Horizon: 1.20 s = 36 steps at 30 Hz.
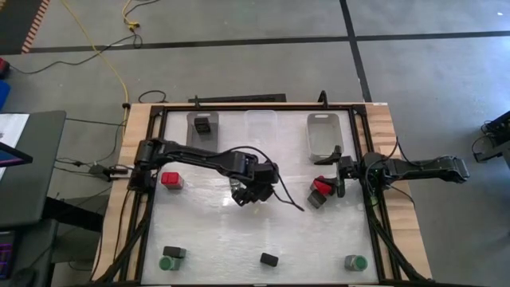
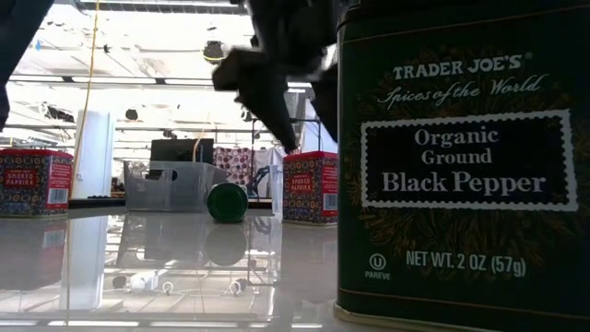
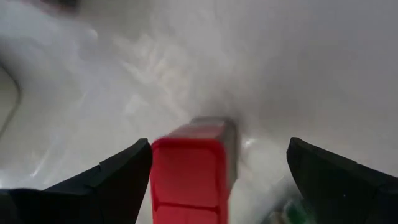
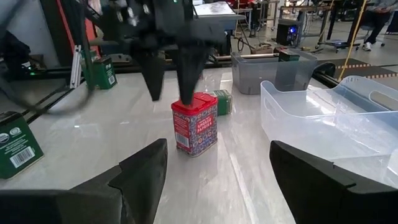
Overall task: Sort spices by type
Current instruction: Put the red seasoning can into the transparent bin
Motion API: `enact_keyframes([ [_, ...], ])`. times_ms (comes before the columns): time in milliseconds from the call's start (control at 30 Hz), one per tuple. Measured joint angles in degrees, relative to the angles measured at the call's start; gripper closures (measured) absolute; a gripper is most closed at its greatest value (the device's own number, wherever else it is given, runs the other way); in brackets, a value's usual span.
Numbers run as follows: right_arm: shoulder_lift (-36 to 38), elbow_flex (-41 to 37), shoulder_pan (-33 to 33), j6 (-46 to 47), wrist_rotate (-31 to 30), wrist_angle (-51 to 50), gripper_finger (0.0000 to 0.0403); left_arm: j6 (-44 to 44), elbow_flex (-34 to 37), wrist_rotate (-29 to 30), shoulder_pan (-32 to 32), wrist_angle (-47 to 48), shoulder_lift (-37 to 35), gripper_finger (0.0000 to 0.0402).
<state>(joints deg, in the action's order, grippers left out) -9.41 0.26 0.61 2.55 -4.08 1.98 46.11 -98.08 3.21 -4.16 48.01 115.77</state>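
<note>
The dark rectangular black-pepper tin (image 2: pixel 461 166) stood nearest — left gripper (image 4: pixel 176 78) jaws apart over the stiff, light red paprika tin (image 4: pixel 194 122), best grasped by its flat sides; right gripper (image 1: pixel 339 169) jaws apart too.

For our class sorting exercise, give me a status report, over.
Left claw open, over upright red rectangular paprika tin. Right claw open, empty, facing it. Tin not yet gripped; no obstruction seen.
</note>
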Motion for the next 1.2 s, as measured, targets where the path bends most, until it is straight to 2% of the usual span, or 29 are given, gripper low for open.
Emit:
enact_keyframes([
  [367,0.0,0.0,0.0,0.0,0.0,0.0,0.0091,-0.1,0.0,-0.4,3.9,0.9,0.7,0.0046],
  [667,0.0,0.0,0.0,0.0,0.0,0.0,0.0091,2.8,0.0,-1.6,4.2,1.3,3.6,0.0052],
  [833,0.0,0.0,0.0,0.0,0.0,0.0,0.0091,2.8,0.0,-1.6,4.2,0.2,2.9,0.0086],
  [1133,0.0,0.0,0.0,0.0,0.0,0.0,0.0091,3.6,-0.1,-1.5,3.2,0.9,2.7,0.0183],
  [1200,0.0,0.0,0.0,0.0,0.0,0.0,0.0091,3.6,-0.1,-1.6,2.8,0.9,2.7,0.0195],
])
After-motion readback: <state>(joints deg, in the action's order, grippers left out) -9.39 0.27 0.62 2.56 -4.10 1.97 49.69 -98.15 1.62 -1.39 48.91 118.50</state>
